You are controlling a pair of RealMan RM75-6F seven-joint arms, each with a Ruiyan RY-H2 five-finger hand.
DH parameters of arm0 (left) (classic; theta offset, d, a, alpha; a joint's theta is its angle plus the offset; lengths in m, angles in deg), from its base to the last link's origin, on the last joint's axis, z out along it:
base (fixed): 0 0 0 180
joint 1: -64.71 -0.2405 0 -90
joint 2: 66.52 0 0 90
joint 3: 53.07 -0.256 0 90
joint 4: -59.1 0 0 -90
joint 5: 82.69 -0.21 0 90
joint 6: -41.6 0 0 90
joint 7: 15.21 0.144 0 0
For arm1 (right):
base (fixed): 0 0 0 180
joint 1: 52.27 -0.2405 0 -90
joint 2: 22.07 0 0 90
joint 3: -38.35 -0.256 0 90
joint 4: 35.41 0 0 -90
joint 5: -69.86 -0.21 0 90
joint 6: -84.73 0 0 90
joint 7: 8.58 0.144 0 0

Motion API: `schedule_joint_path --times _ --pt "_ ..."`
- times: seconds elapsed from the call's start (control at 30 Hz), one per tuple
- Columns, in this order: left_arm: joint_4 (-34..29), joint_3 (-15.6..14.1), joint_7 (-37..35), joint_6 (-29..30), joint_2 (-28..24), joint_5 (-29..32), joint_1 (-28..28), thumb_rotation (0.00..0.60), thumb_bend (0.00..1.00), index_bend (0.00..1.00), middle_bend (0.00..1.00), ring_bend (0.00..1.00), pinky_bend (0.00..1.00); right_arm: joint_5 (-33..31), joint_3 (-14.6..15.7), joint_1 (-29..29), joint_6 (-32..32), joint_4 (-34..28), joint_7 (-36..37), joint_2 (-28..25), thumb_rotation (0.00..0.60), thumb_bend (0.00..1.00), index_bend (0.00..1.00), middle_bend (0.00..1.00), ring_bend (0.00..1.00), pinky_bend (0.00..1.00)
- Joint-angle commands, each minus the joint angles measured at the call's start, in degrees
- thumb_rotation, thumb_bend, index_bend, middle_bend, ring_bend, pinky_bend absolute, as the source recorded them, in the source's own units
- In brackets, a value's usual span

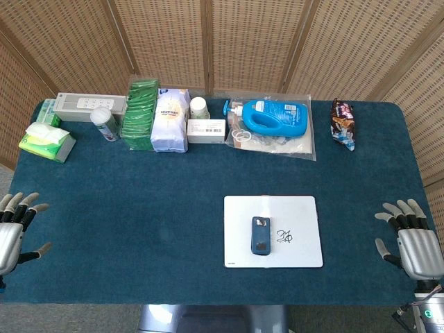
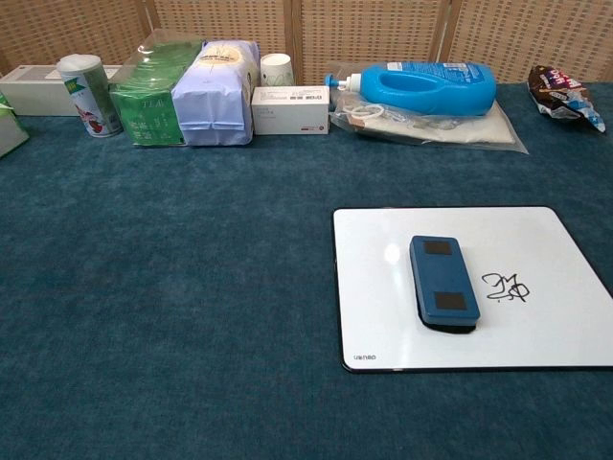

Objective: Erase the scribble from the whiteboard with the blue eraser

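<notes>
1. Eraser [image 2: 443,282]: lies flat on the whiteboard [image 2: 556,335], a little left of the board's middle, touching nothing else; scribble [image 2: 505,287] just beside it on the right, apart from it by a strip of bare white.
2. Board itself: sits on the table [image 1: 139,229] toward the near edge, right of centre, well apart from the clutter along the far edge.
3. Long axis: runs from the board's near edge toward its far edge, tilted slightly, far end leaning a touch to the left in the chest view. Two dark pads on the blue top, so felt side most likely down, though not visible from here.
4. Left hand [image 1: 15,232]: at the near left corner of the table, fingers spread apart, holding nothing.
5. Right hand [image 1: 409,239]: at the near right corner, fingers likewise apart and empty; nearer to the board, so probably the one to reach.
6. Neither hand shows in the chest view.
7. Risk, grasp: narrow body lying flat; fingers closing across the short sides could skid it over the slick surface instead of lifting it.
8. Risk, board: loose on the cloth, nothing pinning it; a sideways wipe could drag the whole board, leaving ink behind.
9. Risk, aim: small scribble close to the eraser's right flank; a stroke along the long axis would likely miss it, so a rightward sweep seems called for.
10. Risk, pressure: too light a press may smear rather than clear.
</notes>
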Motion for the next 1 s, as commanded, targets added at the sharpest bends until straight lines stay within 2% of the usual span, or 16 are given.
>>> schedule_joint_path --times 0.03,0.63,1.0 --pt "0.1 0.1 0.1 -0.3 0.1 0.2 0.1 0.600 0.17 0.26 0.14 0.09 0.00 -0.2 0.0 0.1 -0.1 0.2 0.0 0.1 0.600 0.35 0.30 0.21 0.11 0.10" --pt "0.5 -0.2 -1.2 0.3 -0.2 -0.6 -0.2 0.599 0.17 0.26 0.14 0.09 0.00 -0.2 -0.1 -0.4 -1.0 1.0 1.7 0.1 0.600 0.35 0.30 0.21 0.11 0.10" --pt "0.0 -0.2 -1.1 -0.9 -0.5 -0.8 0.5 0.600 0.17 0.26 0.14 0.09 0.00 2.1 -0.4 -4.5 -5.8 1.8 6.0 -1.4 0.600 0.35 0.30 0.21 0.12 0.11"
